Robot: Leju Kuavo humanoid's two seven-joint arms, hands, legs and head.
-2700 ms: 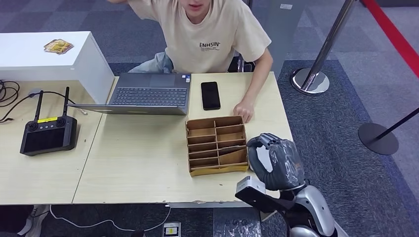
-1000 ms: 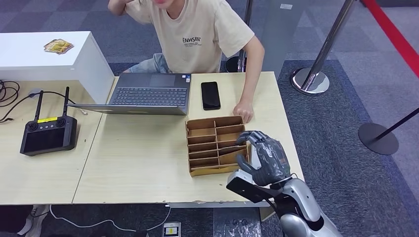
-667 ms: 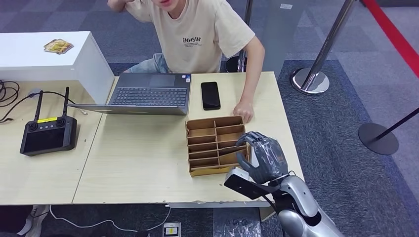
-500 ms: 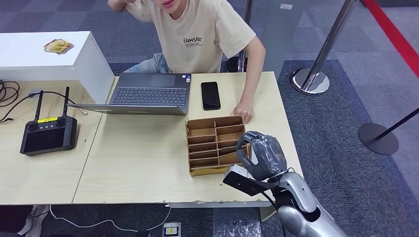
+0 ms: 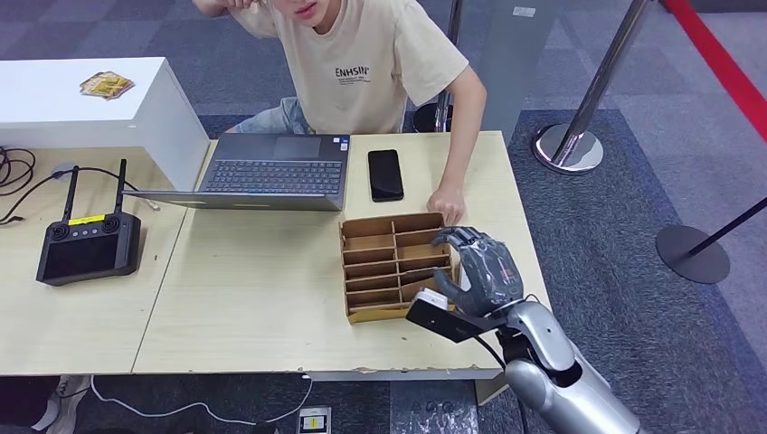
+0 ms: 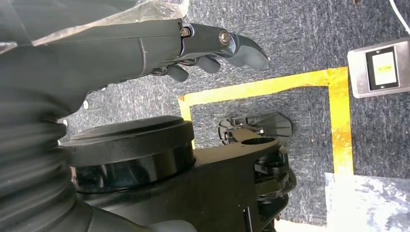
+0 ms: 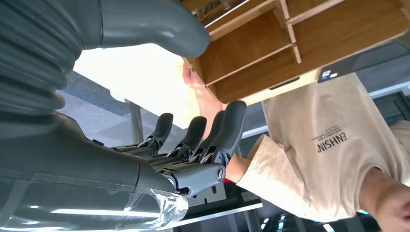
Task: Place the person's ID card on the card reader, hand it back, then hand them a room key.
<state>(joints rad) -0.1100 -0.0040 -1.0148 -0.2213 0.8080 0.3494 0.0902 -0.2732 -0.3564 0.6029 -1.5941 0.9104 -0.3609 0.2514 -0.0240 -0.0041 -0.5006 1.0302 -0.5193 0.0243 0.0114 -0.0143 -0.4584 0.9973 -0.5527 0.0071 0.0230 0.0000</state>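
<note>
Now the right hand [image 5: 479, 271] is held open and empty beside the wooden organizer [image 5: 395, 265], lower centre; the left hand [image 6: 212, 46] hangs empty, fingers loosely extended.

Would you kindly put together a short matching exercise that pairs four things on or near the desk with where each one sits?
Things:
1. phone
2. remote controller
3. right hand
4. yellow packet

Places:
A. on the white box
B. at the right side of the wooden organizer
C. beside the laptop, near the person
D. on the left desk, antennas up

Pairs: 1-C, 2-D, 3-B, 4-A
</note>
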